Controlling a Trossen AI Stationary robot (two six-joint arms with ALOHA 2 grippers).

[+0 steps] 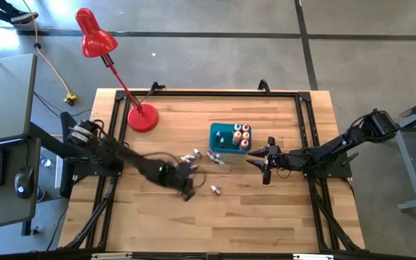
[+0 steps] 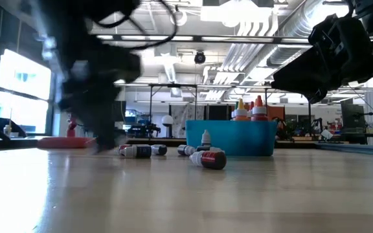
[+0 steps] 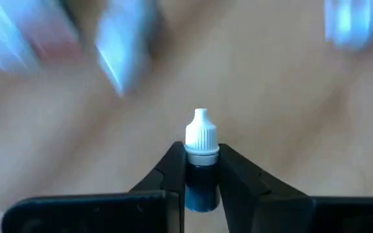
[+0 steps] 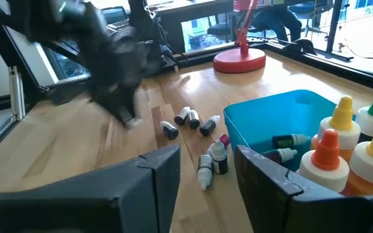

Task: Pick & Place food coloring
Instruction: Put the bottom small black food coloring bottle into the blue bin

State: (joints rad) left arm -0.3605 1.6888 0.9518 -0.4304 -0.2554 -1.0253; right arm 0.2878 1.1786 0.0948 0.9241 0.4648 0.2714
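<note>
My left gripper (image 1: 187, 183) is over the middle of the table, blurred, and shut on a tiny dark-blue food coloring bottle (image 3: 201, 184) with a white cap. Several more small bottles (image 1: 193, 156) lie on their sides left of the blue bin (image 1: 220, 129), and one (image 1: 215, 190) lies nearer the near edge. In the right wrist view they show as a cluster of bottles (image 4: 190, 119). Larger yellow, orange and green-capped bottles (image 4: 329, 157) stand in the bin, and small tubes (image 4: 290, 140) lie in it. My right gripper (image 1: 264, 167) hangs open just right of the bin. My left gripper pinches the small bottle by its dark body (image 3: 203, 189), one finger on each side. The bottle lies along the fingers, and its white cap (image 3: 201, 133) sticks out beyond the fingertips. It is off the table.
A red desk lamp stands with its base (image 1: 142, 118) on the table's far left part. The black frame rail (image 1: 215, 92) runs around the table's edges. Bare wood lies along the near side of the table (image 1: 215, 224).
</note>
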